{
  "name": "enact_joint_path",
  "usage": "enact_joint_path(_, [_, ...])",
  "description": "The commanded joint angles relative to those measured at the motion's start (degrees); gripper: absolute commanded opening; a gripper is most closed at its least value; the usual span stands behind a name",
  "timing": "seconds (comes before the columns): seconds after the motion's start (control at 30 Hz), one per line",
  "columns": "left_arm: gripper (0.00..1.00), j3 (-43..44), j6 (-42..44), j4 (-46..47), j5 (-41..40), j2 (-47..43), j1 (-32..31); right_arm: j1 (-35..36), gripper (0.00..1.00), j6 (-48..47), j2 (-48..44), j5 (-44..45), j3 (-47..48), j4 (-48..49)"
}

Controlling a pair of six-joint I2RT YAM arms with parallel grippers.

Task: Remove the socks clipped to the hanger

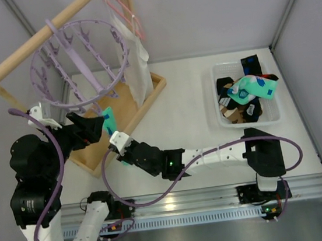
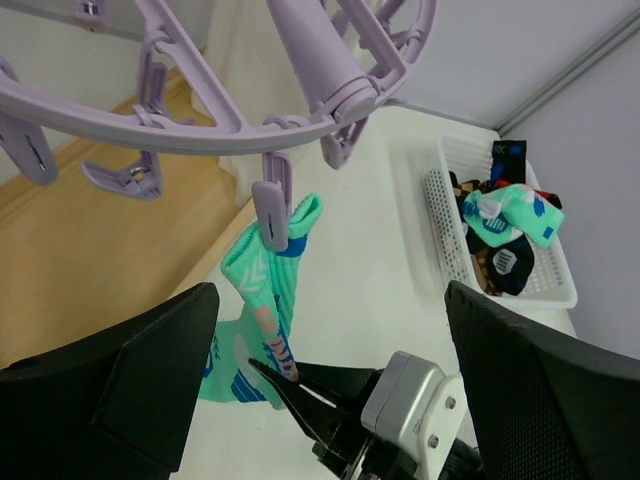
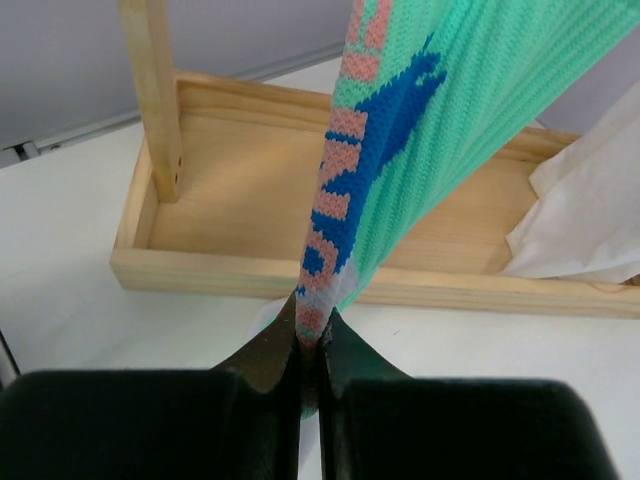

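Right wrist: mint-green sock (image 3: 450, 130), blue-pink lettering.

A shallow wooden tray (image 1: 158, 88) sits at the left of the white table (image 1: 189, 111), with upright posts carrying a slanted wooden rod (image 1: 39, 38). A thin pink wire hanger (image 1: 126, 10) hangs from the rod with a white cloth (image 1: 133, 65) draped below it. A white slotted plastic basket (image 1: 217, 93) stands well apart to the right.

There is one lavender hanger (image 1: 76, 54) and one pink hanger (image 1: 127, 10). One sock (image 1: 109, 121) is clipped to the lavender one. There is one cloth (image 1: 136, 64), one tray (image 1: 158, 84) and one basket (image 1: 225, 67). The basket has a heap of socks (image 1: 246, 95) too tangled to count. Two arms (image 1: 37, 165) (image 1: 212, 156).
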Motion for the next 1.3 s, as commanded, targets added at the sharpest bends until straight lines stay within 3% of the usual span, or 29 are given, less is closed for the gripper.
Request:
enact_joint_path(0.0, [0.98,3.0,3.7,-6.2,-5.3,3.2,0.1,2.8,0.0,-2.2,2.5,6.2,4.7,3.6])
enact_joint_path(0.2, [0.94,6.7,5.0,-8.4,-9.7,7.2,0.1,4.9,0.0,-7.3,8.1,13.8,11.1,4.6])
enact_joint_path(0.43, [0.91,13.6,6.7,-11.4,-16.8,13.4,0.1,5.9,0.0,-10.5,14.6,14.3,18.3,2.2])
enact_joint_path(0.7, [0.84,12.1,7.7,-11.8,-20.3,15.9,0.1,6.4,0.0,-13.9,19.9,14.6,26.5,-1.6])
enact_joint_path(1.1, [0.85,13.0,8.2,-13.6,-18.9,13.9,0.0,7.1,0.0,-19.6,27.6,12.9,36.6,-6.7])
enact_joint_path(1.27, [0.8,11.1,8.3,-14.0,-23.4,14.5,-0.3,7.6,0.0,-21.6,29.0,12.9,38.9,-7.0])
